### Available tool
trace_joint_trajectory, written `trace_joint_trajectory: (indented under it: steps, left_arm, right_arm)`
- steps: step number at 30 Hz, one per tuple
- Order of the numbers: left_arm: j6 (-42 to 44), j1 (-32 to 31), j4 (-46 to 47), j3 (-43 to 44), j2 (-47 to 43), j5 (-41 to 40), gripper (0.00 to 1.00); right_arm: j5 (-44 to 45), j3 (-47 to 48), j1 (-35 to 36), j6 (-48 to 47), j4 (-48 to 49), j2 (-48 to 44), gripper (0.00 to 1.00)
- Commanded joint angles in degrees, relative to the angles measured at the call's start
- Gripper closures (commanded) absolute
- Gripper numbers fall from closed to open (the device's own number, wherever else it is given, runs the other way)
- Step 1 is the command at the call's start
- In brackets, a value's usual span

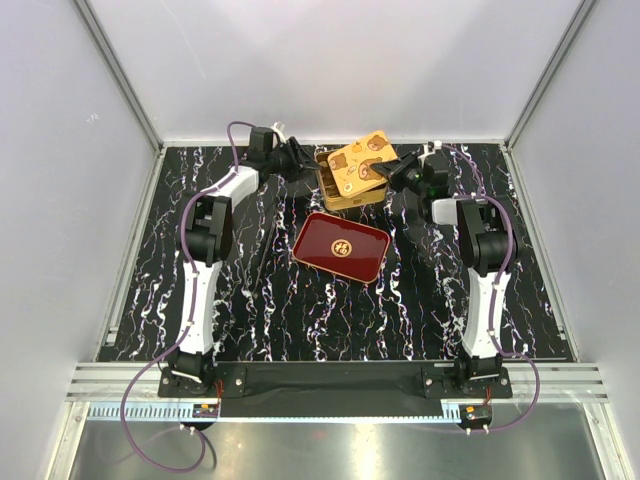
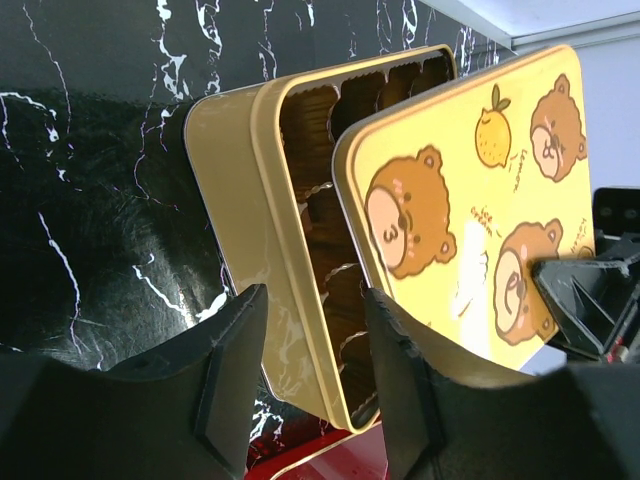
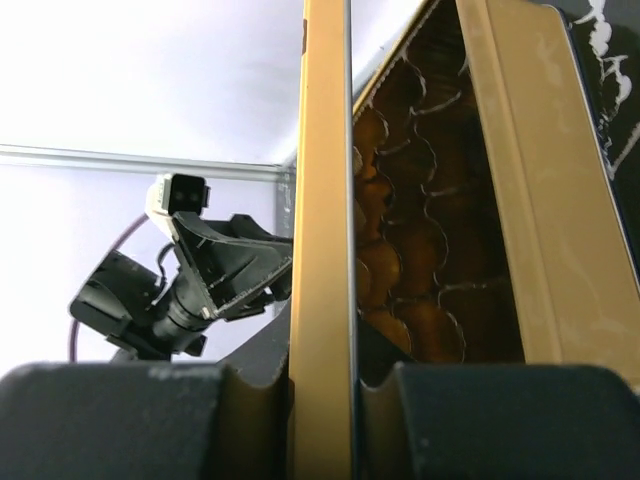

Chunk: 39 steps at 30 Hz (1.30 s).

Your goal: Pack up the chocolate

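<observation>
The square gold tin [image 1: 331, 190] stands at the back middle. Its bear-printed lid [image 1: 360, 160] is tilted over it, leaving the left cells uncovered. My right gripper [image 1: 388, 170] is shut on the lid's right edge, which shows as a gold strip between the pads [image 3: 325, 400]. My left gripper [image 1: 300, 158] is open and empty just left of the tin; its fingers [image 2: 235, 370] frame the tin's near corner [image 2: 340, 400]. Rounded tan and brown chocolate pieces [image 3: 390, 270] seem to sit in scalloped cells. In the left wrist view the cells [image 2: 310, 110] are too dark to tell.
The glossy red tray [image 1: 340, 246] with a gold emblem lies in front of the tin, near the table's middle. Its edge shows under the tin [image 2: 330, 455]. White walls close in the black marbled table [image 1: 150, 300] at the back and sides.
</observation>
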Motion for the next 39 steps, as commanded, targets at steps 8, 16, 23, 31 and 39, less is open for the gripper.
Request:
trace_joint_trajectory:
  steps: [8, 16, 23, 31, 39]
  left_arm:
    - [-1.3, 0.5, 4.4, 0.3, -5.3, 1.7, 0.47]
    - [-1.2, 0.5, 5.7, -0.1, -4.3, 2.4, 0.46]
    - [-1.3, 0.5, 6.7, -0.2, -3.8, 2.2, 0.45]
    - [-2.3, 0.5, 7.1, -0.4, -1.8, 2.3, 0.46]
    - [-3.6, 0.5, 7.8, -0.1, 0.3, 2.5, 0.48]
  right_arm:
    - [-1.2, 6.0, 0.7, 11.2, 21.0, 7.1, 1.00]
    - [0.7, 9.4, 3.4, 10.7, 18.6, 9.0, 1.00]
    - [2.6, 8.8, 4.7, 8.7, 15.1, 8.8, 1.00]
    - [2.9, 7.5, 5.1, 8.9, 14.8, 9.0, 1.00]
    - [3.4, 6.2, 5.1, 8.1, 13.6, 8.6, 1.00]
